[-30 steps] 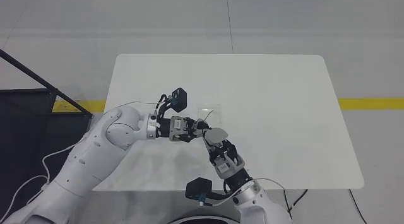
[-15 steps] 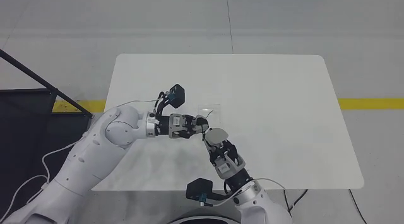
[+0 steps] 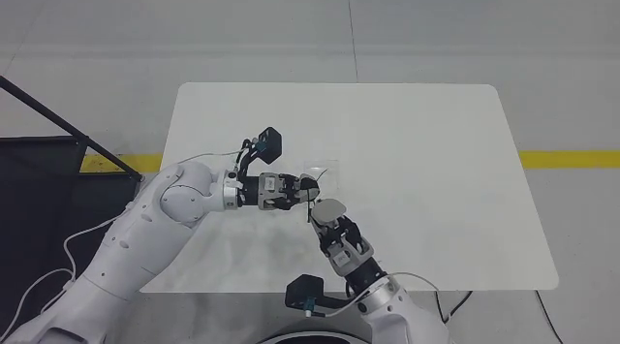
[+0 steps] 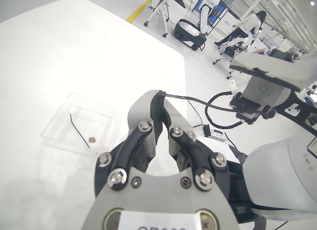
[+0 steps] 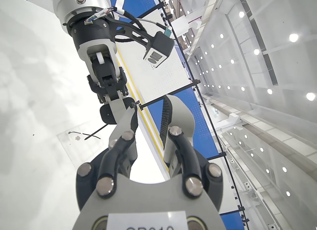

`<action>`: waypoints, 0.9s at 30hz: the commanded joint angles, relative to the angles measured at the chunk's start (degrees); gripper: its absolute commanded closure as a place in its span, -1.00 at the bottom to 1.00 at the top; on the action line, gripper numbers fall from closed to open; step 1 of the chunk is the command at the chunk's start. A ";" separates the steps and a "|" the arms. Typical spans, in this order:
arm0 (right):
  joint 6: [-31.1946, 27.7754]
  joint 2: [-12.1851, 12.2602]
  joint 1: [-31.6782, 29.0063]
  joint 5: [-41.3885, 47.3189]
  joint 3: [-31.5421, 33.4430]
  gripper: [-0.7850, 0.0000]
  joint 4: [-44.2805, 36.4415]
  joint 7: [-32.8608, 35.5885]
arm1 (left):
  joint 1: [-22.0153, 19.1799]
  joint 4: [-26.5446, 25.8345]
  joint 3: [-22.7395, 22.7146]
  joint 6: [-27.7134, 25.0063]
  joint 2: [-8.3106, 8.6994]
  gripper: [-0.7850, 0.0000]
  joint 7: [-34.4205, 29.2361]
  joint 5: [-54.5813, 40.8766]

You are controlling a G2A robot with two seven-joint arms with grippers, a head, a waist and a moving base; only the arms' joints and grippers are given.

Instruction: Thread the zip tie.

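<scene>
My left gripper [image 4: 161,98] is shut on a thin black zip tie [image 4: 188,98], which sticks out sideways from its fingertips. In the right wrist view the zip tie [image 5: 158,98] runs from its small head beside the left gripper [image 5: 112,107] away from my right gripper [image 5: 151,106], whose fingers stand apart with nothing between them. In the top view the left gripper [image 3: 300,189] and the right gripper [image 3: 322,208] meet just in front of a clear tray [image 3: 329,165], above the white table [image 3: 436,150].
The clear plastic tray [image 4: 104,112] lies on the table beside the left gripper and holds a second black zip tie [image 4: 79,132] and a small brown speck [image 4: 92,139]. Bare tabletop spreads to the right and rear.
The left gripper has shifted slightly toward the tray and its wrist has turned a little. The right gripper has barely moved.
</scene>
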 commanded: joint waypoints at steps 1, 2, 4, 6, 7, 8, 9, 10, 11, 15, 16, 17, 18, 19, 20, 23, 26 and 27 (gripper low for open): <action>-0.70 0.01 0.17 -0.14 -0.07 0.34 0.03 0.08 | 0.03 -0.01 -0.03 -0.02 -0.01 1.00 0.04 0.05; -1.09 0.01 0.28 -0.24 -0.12 0.34 0.08 0.12 | 0.02 -0.05 -0.02 -0.10 -0.02 1.00 -0.01 0.11; -1.91 0.01 0.52 -0.39 -0.23 0.36 0.22 0.24 | 0.01 -0.01 -0.02 -0.16 -0.03 1.00 -0.08 0.15; -2.58 0.01 0.77 -0.53 -0.34 0.40 0.36 0.37 | -0.01 0.00 -0.07 -0.19 -0.03 1.00 -0.09 0.23; -2.85 0.00 0.89 -0.57 -0.38 0.40 0.39 0.42 | 0.01 -0.01 -0.10 -0.29 -0.03 1.00 -0.02 0.25; -3.09 0.00 0.97 -0.55 -0.43 0.40 0.44 0.47 | 0.06 0.02 -0.14 -0.38 -0.03 1.00 0.07 0.25; -3.32 0.00 1.07 -0.52 -0.47 0.42 0.46 0.48 | 0.09 0.04 -0.17 -0.43 -0.03 1.00 0.09 0.29; -3.51 0.00 1.16 -0.50 -0.50 0.43 0.50 0.44 | 0.12 0.04 -0.17 -0.48 -0.03 1.00 0.03 0.39; -3.69 0.00 1.25 -0.51 -0.50 0.44 0.55 0.48 | 0.13 0.02 -0.22 -0.50 -0.02 1.00 0.02 0.51; -4.19 0.00 1.46 -0.55 -0.65 0.47 0.67 0.53 | 0.26 -0.13 -0.28 -0.78 -0.02 1.00 0.05 0.90; -4.32 0.01 1.52 -0.62 -0.68 0.47 0.69 0.53 | 0.30 -0.21 -0.27 -0.93 -0.02 1.00 0.06 1.03; -4.37 0.01 1.55 -0.64 -0.72 0.49 0.75 0.58 | 0.33 -0.27 -0.24 -1.10 -0.01 1.00 0.00 1.19; -4.53 0.01 1.59 -0.69 -0.79 0.50 0.78 0.60 | 0.34 -0.29 -0.26 -1.20 -0.01 1.00 0.00 1.38; -4.62 0.01 1.65 -0.74 -0.84 0.51 0.79 0.62 | 0.38 -0.31 -0.27 -1.22 -0.01 1.00 0.08 1.47; -4.73 0.01 1.70 -0.81 -0.88 0.51 0.84 0.70 | 0.41 -0.37 -0.24 -1.31 -0.01 1.00 0.05 1.61; -5.11 -0.01 2.00 -0.88 -1.05 0.68 0.95 0.76 | 0.47 -0.39 -0.21 -1.54 -0.02 1.00 0.06 1.87; -5.30 -0.03 2.22 -0.89 -1.21 1.00 1.07 0.79 | 0.47 -0.39 -0.17 -1.71 -0.02 1.00 0.02 2.02; -5.31 -0.03 2.26 -0.88 -1.24 1.00 1.09 0.83 | 0.47 -0.40 -0.17 -1.77 -0.02 1.00 0.03 2.04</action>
